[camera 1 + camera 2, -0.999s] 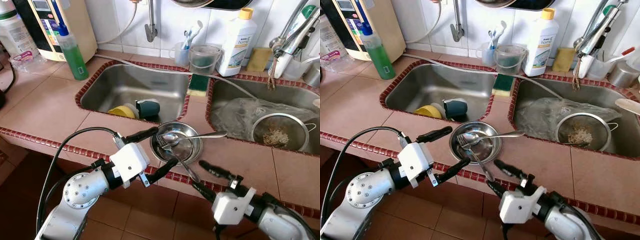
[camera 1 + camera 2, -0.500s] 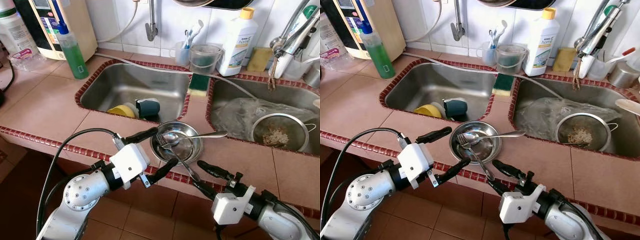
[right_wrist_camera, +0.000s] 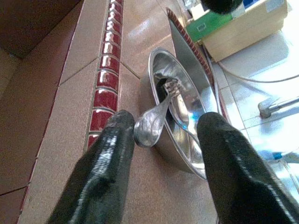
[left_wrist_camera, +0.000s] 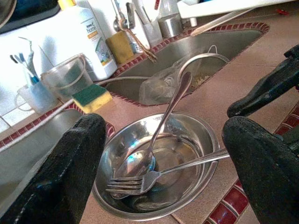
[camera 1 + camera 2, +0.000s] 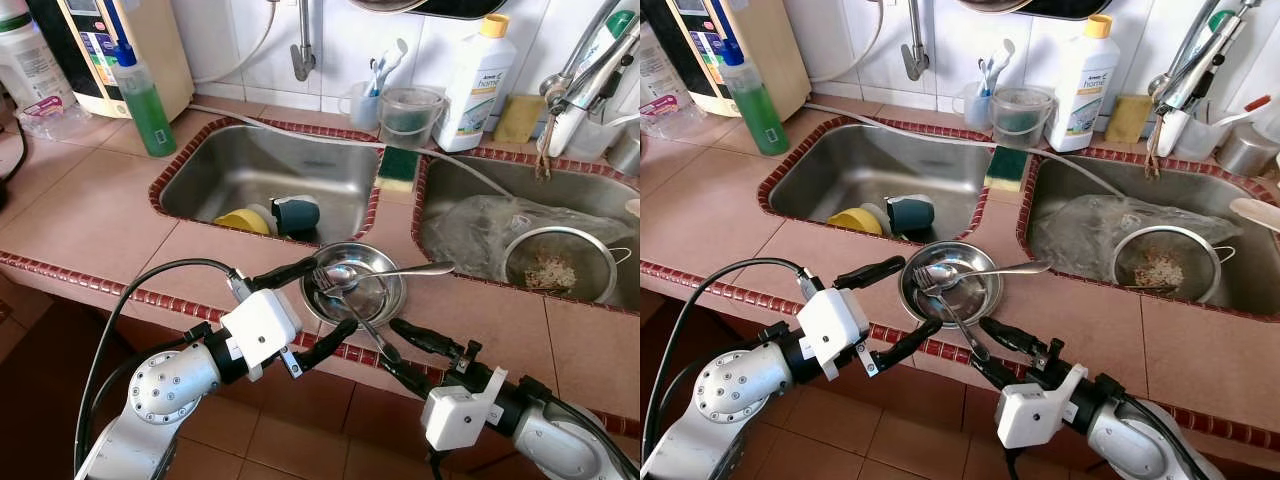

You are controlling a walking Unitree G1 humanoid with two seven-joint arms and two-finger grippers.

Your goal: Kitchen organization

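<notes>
Resting near the counter's front edge, one steel bowl holds one fork and one spoon; left gripper spread wide beside it, right gripper straddling the fork's handle tip.

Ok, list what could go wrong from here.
The right gripper is open around the fork handle tip, which overhangs the bowl rim. Closing there could lever the bowl and tip it. The bowl sits near the counter edge, so a nudge might push it off. The spoon may slide out.
</notes>
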